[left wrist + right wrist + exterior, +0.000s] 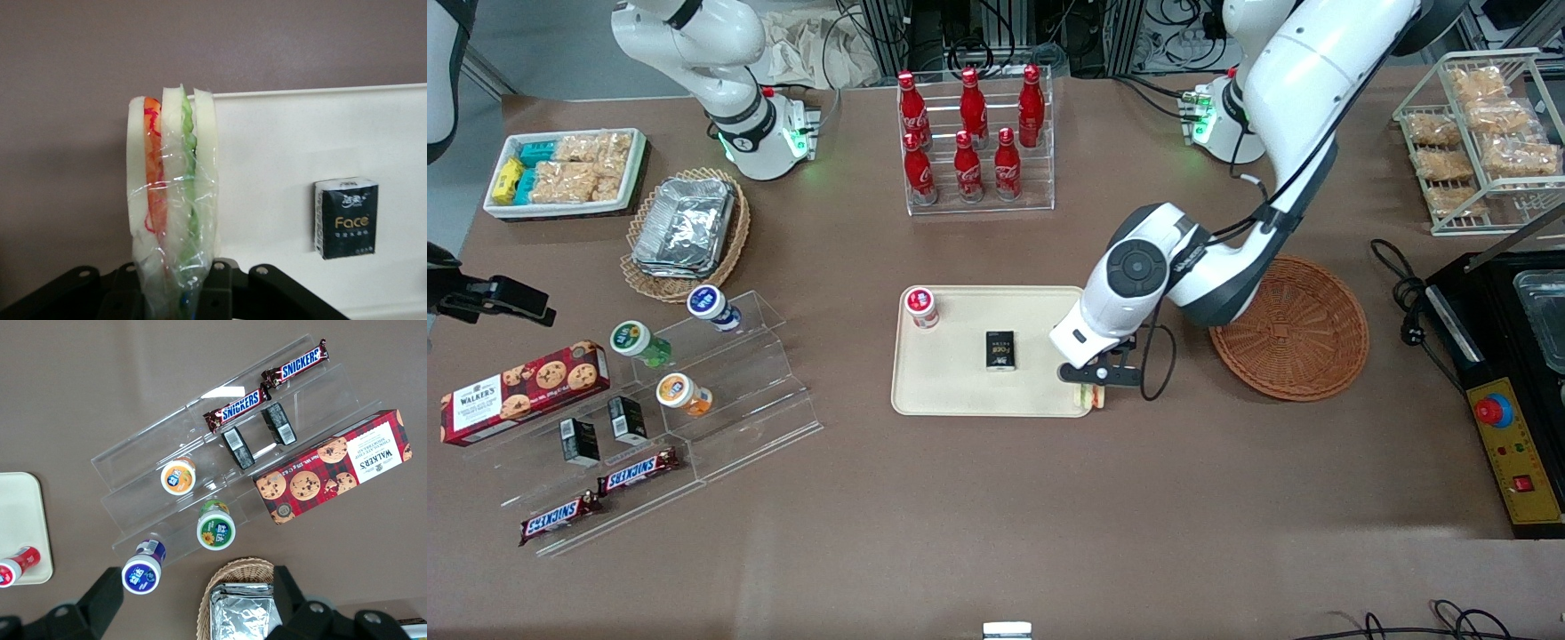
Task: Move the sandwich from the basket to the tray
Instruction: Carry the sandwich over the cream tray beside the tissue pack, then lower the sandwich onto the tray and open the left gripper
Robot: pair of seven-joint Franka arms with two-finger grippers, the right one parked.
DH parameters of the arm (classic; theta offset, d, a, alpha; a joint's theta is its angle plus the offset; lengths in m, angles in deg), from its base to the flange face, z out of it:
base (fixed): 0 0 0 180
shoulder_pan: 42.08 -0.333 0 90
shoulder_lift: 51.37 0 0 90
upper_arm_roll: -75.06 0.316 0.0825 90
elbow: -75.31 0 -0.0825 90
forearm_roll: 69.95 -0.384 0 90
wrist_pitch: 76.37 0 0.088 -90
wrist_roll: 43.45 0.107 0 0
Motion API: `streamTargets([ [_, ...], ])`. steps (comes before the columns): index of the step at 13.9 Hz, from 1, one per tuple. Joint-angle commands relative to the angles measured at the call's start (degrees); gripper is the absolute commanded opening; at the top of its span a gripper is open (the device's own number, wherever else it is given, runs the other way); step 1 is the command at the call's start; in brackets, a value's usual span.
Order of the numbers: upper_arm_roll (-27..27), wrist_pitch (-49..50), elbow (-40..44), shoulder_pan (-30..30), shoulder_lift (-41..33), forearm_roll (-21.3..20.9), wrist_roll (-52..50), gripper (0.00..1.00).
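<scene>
My left gripper (1096, 380) is shut on the sandwich (1092, 396), a plastic-wrapped wedge of pale bread with orange and green filling. In the left wrist view the sandwich (172, 200) stands upright between my fingers (223, 287). It hangs over the corner of the cream tray (951, 391) nearest the front camera, toward the working arm's end; the tray's rim (313, 92) shows beside it. The reddish-brown basket (1294, 329) is empty and lies toward the working arm's end of the table.
On the tray are a small black tissue pack (1000, 350) (345, 217) and a red-lidded jar (921, 307). A rack of cola bottles (971, 142) stands farther from the front camera. An acrylic stand with snacks (676, 400) and a tan basket of foil packs (685, 231) lie toward the parked arm's end.
</scene>
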Motion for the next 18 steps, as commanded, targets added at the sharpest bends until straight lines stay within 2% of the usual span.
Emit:
streamTargets([
  [1, 0.1, -1.67, 1.69, 1.47, 3.34, -4.34, -4.37, 0.0],
  [10, 0.36, -2.37, -1.21, 4.37, 4.22, -4.61, -8.68, 0.0],
  [11, 0.36, -2.37, -1.21, 4.46, 4.31, -4.61, -8.68, 0.28],
  [12, 0.36, -2.37, -1.21, 4.29, 4.22, -4.61, -8.77, 0.99],
  [18, 0.37, -1.94, -0.77, 4.03, 3.52, -4.61, -10.09, 1.0],
])
